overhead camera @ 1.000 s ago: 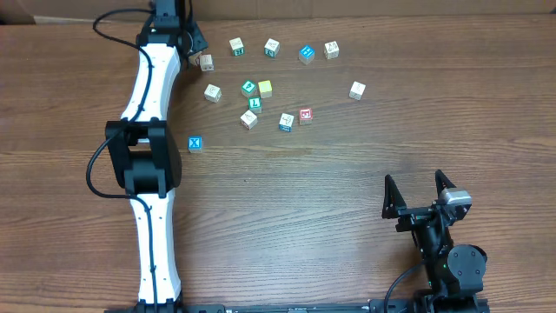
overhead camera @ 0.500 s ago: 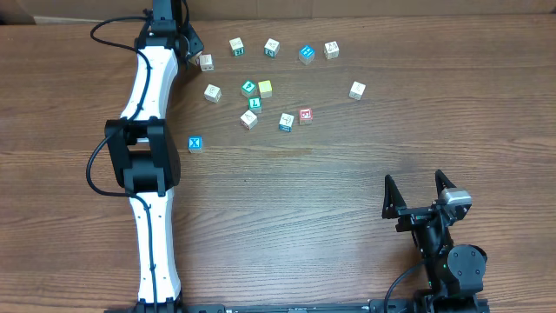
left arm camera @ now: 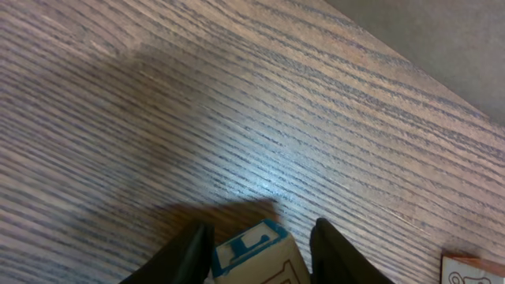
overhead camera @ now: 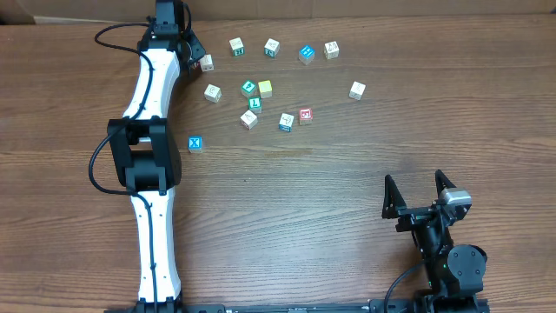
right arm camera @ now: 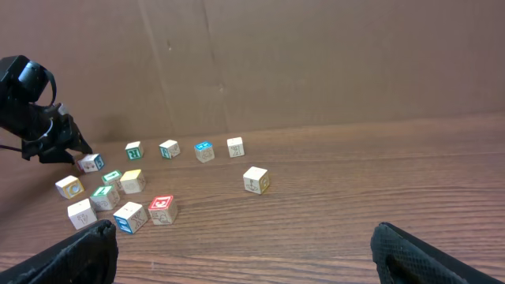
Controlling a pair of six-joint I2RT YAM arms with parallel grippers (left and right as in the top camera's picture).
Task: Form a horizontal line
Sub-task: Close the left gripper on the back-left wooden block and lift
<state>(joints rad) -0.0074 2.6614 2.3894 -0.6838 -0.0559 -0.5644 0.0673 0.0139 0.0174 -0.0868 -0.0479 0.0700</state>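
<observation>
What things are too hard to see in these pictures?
- Left wrist view: the bottom edge cuts off the lettered block; whether the left gripper squeezes it is unclear.
- Overhead view: letters on the scattered blocks are too small to read.

I see a brown wood-grain table [overhead camera: 347, 174] filling the overhead view. A plain tan wall [right arm camera: 316, 63] stands directly behind its far edge. Lighting is even, with soft glare on the grain.
</observation>
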